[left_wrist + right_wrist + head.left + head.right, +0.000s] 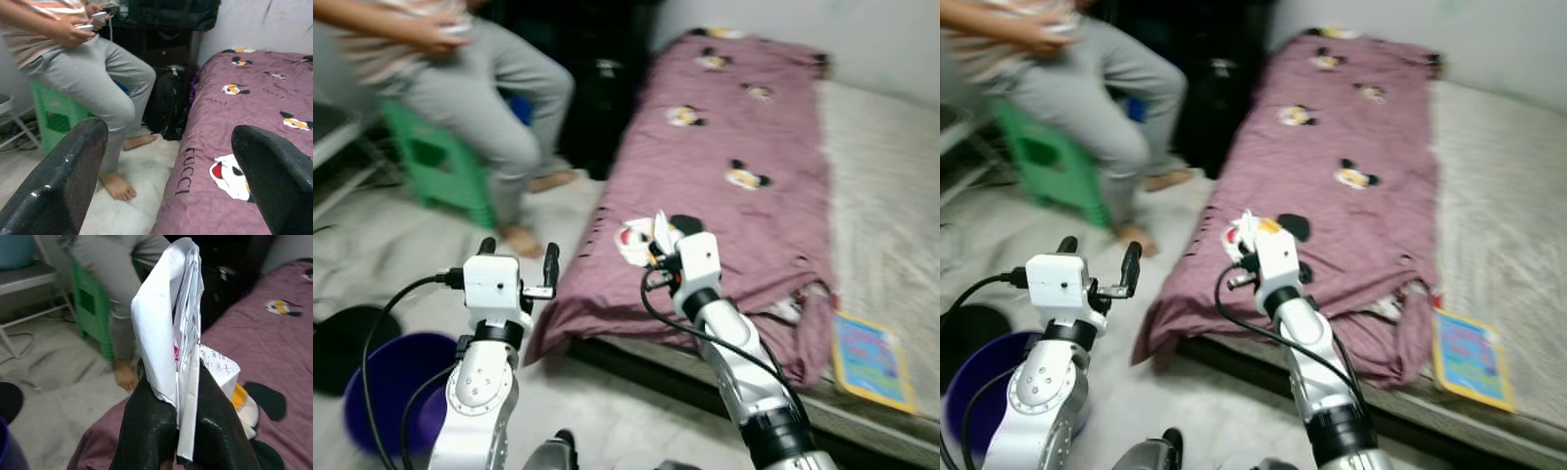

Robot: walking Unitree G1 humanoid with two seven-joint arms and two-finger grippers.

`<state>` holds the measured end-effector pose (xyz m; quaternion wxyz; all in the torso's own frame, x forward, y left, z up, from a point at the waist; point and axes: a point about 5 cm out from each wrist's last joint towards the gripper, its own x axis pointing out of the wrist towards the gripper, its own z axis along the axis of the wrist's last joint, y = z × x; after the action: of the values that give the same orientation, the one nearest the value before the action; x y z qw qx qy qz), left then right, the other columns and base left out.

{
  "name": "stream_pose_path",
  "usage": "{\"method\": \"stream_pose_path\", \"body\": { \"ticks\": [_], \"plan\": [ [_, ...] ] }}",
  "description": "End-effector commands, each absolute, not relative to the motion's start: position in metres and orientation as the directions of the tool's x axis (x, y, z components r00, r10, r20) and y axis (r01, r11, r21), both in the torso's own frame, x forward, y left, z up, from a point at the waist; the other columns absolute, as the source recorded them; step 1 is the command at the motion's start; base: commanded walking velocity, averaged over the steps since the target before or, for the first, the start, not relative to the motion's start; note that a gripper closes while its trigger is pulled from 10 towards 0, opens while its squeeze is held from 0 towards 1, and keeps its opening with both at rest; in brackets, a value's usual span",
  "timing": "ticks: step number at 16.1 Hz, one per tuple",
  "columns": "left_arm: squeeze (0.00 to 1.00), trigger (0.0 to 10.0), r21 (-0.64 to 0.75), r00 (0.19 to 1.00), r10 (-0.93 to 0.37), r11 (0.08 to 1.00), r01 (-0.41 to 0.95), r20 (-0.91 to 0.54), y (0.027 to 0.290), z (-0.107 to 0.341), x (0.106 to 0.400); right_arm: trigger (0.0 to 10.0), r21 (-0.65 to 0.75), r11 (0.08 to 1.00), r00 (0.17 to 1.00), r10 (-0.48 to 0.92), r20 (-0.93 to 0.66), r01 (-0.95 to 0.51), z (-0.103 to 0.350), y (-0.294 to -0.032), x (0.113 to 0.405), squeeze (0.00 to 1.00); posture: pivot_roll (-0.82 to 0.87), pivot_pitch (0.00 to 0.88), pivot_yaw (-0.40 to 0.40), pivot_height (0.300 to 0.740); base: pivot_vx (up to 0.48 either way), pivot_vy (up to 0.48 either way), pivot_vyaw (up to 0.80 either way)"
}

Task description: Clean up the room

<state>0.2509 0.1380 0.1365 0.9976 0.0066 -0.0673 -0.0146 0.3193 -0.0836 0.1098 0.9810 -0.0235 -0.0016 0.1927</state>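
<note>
A purple bucket (pixel 396 377) stands on the pale floor (pixel 607 416) — contents hidden — beside the left gripper (pixel 517 257), fingers spread. A seated person (pixel 480 88) occupies a green stool (pixel 435 162). The right gripper (pixel 168 421) pinches folded white paper (pixel 168 328) above the purple-blanketed bed (pixel 744 137).

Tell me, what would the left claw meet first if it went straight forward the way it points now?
Probably the dark bags at the back, beside the bed's edge; the open left claw points along that edge, with the seated person's leg further off to one side. Depth is unclear.
</note>
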Motion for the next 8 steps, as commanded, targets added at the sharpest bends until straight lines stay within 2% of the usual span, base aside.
{"method": "stream_pose_path", "body": {
  "ticks": [1,3,8],
  "plan": [
    [0.0,10.0,0.012,0.991,-0.035,0.999,0.033,0.132,0.1357,0.1363,0.2484,10.0,-0.055,0.924,0.925,0.38,-0.003,-0.379,0.1098,-0.0858,0.318,0.0,0.0,0.149,-0.079,0.74,0.0,0.0,0.79],
    [0.0,10.0,-0.005,0.992,-0.044,0.999,0.045,0.12,0.132,0.1333,0.2484,10.0,-0.059,0.918,0.919,0.393,-0.009,-0.393,0.1074,-0.0828,0.3157,0.0,0.0,0.147,-0.079,0.74,0.0,0.0,0.79],
    [0.0,10.0,-0.014,0.991,-0.062,0.998,0.064,0.118,0.1283,0.134,0.2518,10.0,-0.052,0.912,0.913,0.407,-0.009,-0.407,0.1052,-0.0788,0.3128,0.0,0.0,0.137,-0.074,0.74,0.0,0.0,0.0]
  ]
}}
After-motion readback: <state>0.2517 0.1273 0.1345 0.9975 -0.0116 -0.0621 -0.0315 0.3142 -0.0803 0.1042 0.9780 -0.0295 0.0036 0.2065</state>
